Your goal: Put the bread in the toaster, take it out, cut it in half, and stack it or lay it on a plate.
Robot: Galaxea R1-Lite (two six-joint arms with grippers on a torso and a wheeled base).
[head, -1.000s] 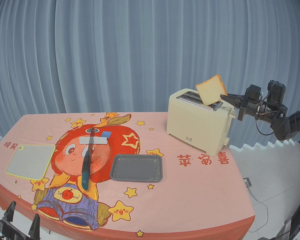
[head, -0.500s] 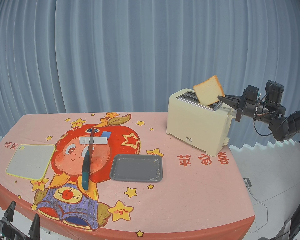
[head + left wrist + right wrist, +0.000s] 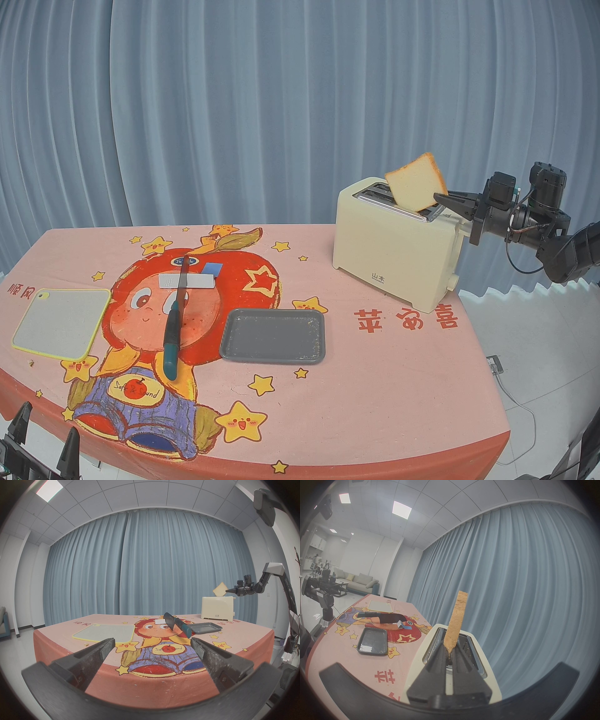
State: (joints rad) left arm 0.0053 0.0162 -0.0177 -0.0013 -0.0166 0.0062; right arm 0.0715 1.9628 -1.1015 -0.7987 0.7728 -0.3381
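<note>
The left jaws are spread wide with nothing between them, low off the near left edge of the counter [image 3: 375, 400]. On the counter's left lies the cutting board [image 3: 61, 322], bare. Next comes the knife [image 3: 173, 325], and then the grey plate [image 3: 272, 360], which holds no food. Toward the right stands the toaster [image 3: 387, 250]. The bread [image 3: 417, 181] hangs tilted above it, with its lower corner at the slots. The right jaws are clenched on the slice's lower edge, reaching in from the right. The slice looks pale, so the step in hand is probably loading it. To do that well, I would stand the slice upright and line its face up with one slot. I would then lower it straight and let go as soon as the edge is inside, since the jaws grip low and would likely meet the toaster's top. Beyond that corner, I cannot tell what the slots hold.
</note>
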